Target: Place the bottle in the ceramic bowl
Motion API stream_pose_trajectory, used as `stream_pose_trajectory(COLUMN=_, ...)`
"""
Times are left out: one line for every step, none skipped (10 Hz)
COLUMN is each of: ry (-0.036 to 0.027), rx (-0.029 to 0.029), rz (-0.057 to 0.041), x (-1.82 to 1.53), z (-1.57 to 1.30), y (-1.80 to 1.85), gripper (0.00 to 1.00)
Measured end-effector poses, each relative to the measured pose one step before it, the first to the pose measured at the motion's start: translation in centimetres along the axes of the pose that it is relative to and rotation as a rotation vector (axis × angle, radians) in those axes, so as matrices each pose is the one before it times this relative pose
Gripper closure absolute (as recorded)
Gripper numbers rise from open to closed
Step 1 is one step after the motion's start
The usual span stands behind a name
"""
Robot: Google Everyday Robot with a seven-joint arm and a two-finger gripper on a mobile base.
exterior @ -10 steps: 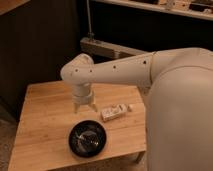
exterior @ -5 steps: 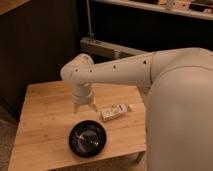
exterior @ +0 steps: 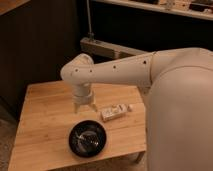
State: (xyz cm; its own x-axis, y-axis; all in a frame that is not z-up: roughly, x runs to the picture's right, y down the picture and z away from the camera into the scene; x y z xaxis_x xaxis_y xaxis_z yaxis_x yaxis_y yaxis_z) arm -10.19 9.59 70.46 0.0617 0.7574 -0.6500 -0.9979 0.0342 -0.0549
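- Hanging over the middle of the wooden table (exterior: 42, 117), the gripper (exterior: 85, 108) points straight down with its two fingers spread apart and nothing between them.
- Whether its tips touch the wood cannot be told.
- The white arm (exterior: 115, 72) comes in from the right of the picture, bends at a rounded joint above the gripper, and covers the table's far right corner.
- The bottle (exterior: 114, 112) lies on its side just beside the gripper, on the right of the picture, with its cap pointing away from the gripper. It is apart from the fingers and close to the table's right edge.
- The ceramic bowl (exterior: 88, 138) stands upright in front of the gripper, near the table's front edge, and holds nothing. A small gap of wood separates it from the bottle.
- Bare wood spreads to the left of the gripper and bowl, out to the left edge.
- The robot's bulky body (exterior: 182, 115) fills the right side and hides part of the right edge.
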Motion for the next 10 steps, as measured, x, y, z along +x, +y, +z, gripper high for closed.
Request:
stream_pose_trajectory(ry=-0.00003, rx=-0.00003, rz=-0.00003, x=0.001, z=-0.003, y=0.001, gripper=0.35)
stream_pose_trajectory(ry=0.00004, rx=0.00003, rz=0.00003, x=0.001, z=0.002, y=-0.001, gripper=0.35)
stream_pose_trajectory(ry=-0.00054, rx=0.00044, rz=-0.00051, x=-0.004, z=-0.015, y=0.003, gripper=0.35)
stream_pose_trajectory(ry=-0.00318, rx=0.00204, rz=-0.00207, x=-0.009, z=-0.129, y=0.031, gripper=0.35)
stream_pose_trajectory(ry=-0.01517, rx=0.01234, rz=-0.00601, x=-0.229, z=-0.218, y=-0.081, gripper=0.35)
stream_pose_trajectory(ry=-0.03002, rx=0.00909, rz=-0.01102, x=-0.516, z=-0.821, y=-0.023, gripper=0.35)
stream_pose_trajectory(ry=-0.04718, rx=0.01104, rz=-0.02912, x=-1.145, z=-1.318, y=-1.05, gripper=0.35)
stream_pose_trajectory(ry=-0.03769, rx=-0.00071, rz=-0.04778, x=-0.87, z=-1.103, y=-0.795, gripper=0.35)
stream_pose_trajectory(ry=-0.03952, rx=-0.00403, rz=-0.10242, x=-0.786, z=-1.072, y=-0.796, gripper=0.35)
stream_pose_trajectory(ry=-0.03582, rx=-0.00885, rz=-0.14487, x=-0.144, z=-0.821, y=-0.515, gripper=0.35)
